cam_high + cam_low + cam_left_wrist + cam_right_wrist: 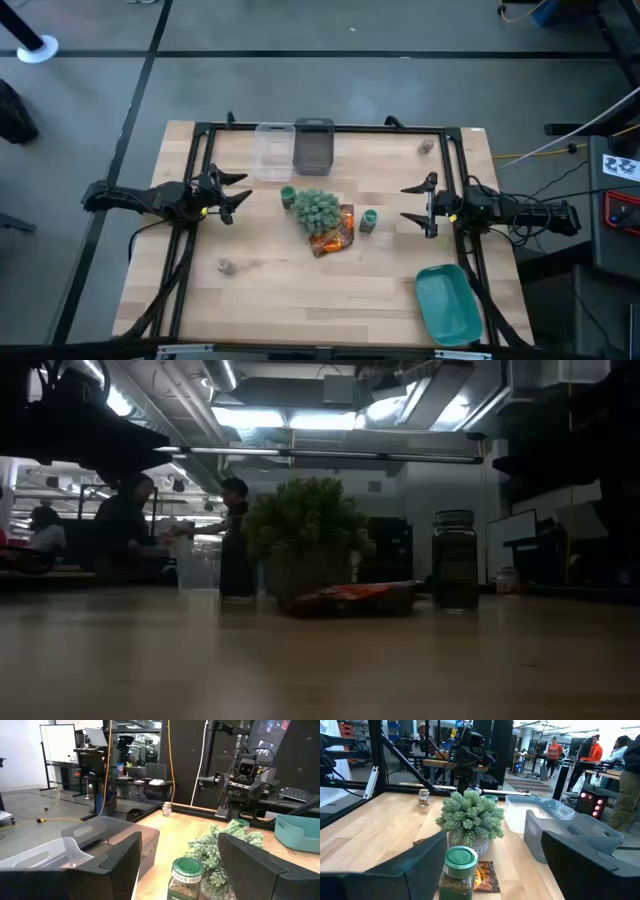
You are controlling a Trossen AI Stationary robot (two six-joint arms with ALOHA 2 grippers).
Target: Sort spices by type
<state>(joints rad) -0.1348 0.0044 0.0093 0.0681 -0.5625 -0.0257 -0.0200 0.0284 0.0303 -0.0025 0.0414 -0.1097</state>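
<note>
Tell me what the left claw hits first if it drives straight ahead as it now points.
Probably nothing on the table: the open left claw points level, high enough to pass above the green-lidded spice jar and the spiky green ball, towards the right arm. Depth is hard to judge.

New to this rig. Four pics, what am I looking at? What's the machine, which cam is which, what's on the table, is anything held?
It is a robot with two dark arms at a wooden table. One picture looks straight down, one looks level across the tabletop, and the other two come from cameras on each arm's wrist.

The left gripper and the right gripper sit at opposite sides, fingers open, holding nothing.

In the middle stands a spiky green ball with an orange snack packet beside it. One green spice jar is on the left arm's side of it and another green jar on the right arm's side. Two grey-brown jars stand farther out. At the far edge are a clear bin and a grey bin; a teal tray lies near the right arm.
</note>
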